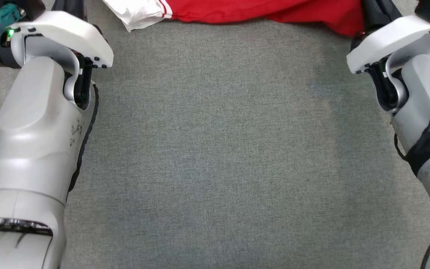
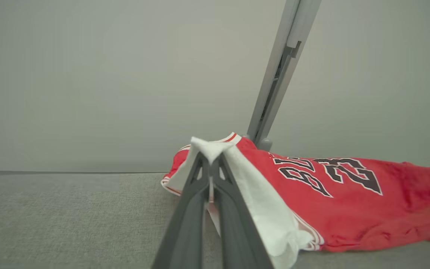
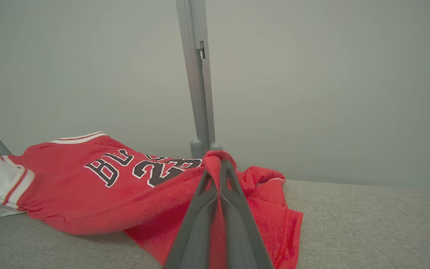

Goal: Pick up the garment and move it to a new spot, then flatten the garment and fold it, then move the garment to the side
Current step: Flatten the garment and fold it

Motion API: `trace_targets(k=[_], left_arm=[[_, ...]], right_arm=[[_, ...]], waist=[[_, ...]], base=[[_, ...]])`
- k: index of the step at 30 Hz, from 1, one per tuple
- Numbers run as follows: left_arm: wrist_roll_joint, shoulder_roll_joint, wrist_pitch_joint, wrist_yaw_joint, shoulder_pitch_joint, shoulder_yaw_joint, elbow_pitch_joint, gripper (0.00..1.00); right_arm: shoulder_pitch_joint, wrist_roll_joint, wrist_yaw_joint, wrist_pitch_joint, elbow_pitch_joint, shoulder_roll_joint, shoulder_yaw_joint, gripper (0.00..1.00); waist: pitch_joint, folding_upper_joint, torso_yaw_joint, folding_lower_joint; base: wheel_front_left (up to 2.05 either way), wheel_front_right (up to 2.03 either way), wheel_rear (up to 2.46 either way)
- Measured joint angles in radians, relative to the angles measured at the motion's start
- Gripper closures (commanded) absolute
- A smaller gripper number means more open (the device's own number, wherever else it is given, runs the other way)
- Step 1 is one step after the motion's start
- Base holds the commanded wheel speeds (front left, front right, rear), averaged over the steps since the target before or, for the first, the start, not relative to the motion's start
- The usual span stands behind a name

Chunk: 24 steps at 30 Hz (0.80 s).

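At the head view's top edge, the garment (image 1: 259,11) lies cropped.

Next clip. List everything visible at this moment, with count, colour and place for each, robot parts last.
garment: one, red with white trim and black lettering, at the top of the head view.
surface: one, grey fabric, under the garment.
post: one, grey, upright behind the garment.
wall: one, pale grey, behind the surface.
left forearm: one, white, head view's lower left.
right forearm: one, white, head view's right edge.
left pincer: one, dark grey, shut on the garment's white part.
right pincer: one, dark grey, shut on a red fold.
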<state>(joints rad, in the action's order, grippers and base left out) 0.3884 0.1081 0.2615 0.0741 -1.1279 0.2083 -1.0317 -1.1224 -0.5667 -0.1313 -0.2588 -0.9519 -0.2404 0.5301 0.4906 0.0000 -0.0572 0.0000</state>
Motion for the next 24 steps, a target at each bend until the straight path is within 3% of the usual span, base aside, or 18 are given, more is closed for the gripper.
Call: trace_targets(k=[4, 12, 17, 24], left_arm=[[-0.021, 0.012, 0.002, -0.006, 0.123, -0.078, 0.175, 1.00], [-0.085, -0.017, 0.002, -0.003, 0.614, -0.237, 0.509, 1.00], [-0.118, -0.035, 0.002, -0.002, 0.908, -0.267, 0.699, 1.00], [-0.116, -0.054, -0.030, -0.060, 1.232, -0.238, 0.927, 1.00]], right_arm=[[0.107, -0.012, 0.000, -0.002, 0.102, -0.016, -0.021, 1.00], [0.499, 0.013, 0.000, -0.002, 0.354, -0.029, -0.106, 1.00], [0.752, 0.035, 0.000, -0.002, 0.488, -0.032, -0.161, 1.00], [1.044, 0.075, 0.000, -0.002, 0.604, -0.049, -0.243, 1.00]], waist=[[-0.011, 0.0000, -0.002, 0.0000], [-0.126, 0.0000, -0.005, 0.0000], [-0.224, 0.0000, -0.005, 0.0000], [-0.361, 0.0000, 0.010, 0.0000]], base=[[0.00, 0.00, 0.00], [0.00, 0.00, 0.00], [0.00, 0.00, 0.00], [0.00, 0.00, 0.00]])
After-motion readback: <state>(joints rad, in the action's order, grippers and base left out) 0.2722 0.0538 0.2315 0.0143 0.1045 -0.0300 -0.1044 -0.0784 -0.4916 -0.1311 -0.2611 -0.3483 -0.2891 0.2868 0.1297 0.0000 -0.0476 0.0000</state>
